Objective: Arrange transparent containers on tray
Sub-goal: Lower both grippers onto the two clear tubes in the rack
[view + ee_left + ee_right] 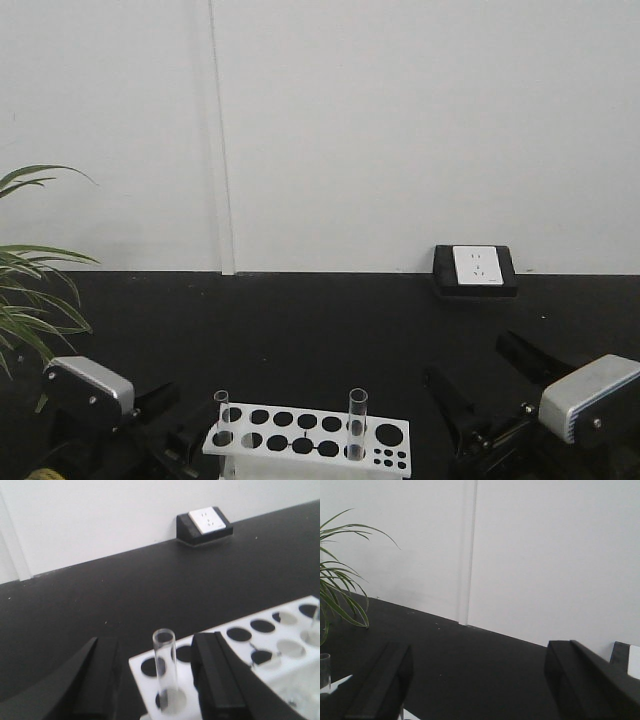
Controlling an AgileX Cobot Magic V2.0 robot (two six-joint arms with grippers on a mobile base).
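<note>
Two clear test tubes stand upright in a white rack (318, 433) at the table's near edge. The left tube (221, 415) is at the rack's left corner, the right tube (357, 422) near its right half. My left gripper (156, 645) is open, with the left tube (164, 672) still ahead of its fingertips, not yet between them. It shows low at the left (190, 425) in the front view. My right gripper (480, 652) is open with only black tabletop between its fingers, right of the rack (485, 385). The yellow tray is out of view.
A black box with a white socket plate (476, 270) sits against the wall at the back right. Green plant leaves (30, 290) reach in from the left. The rack (142, 685) has several vacant holes. The tabletop is black.
</note>
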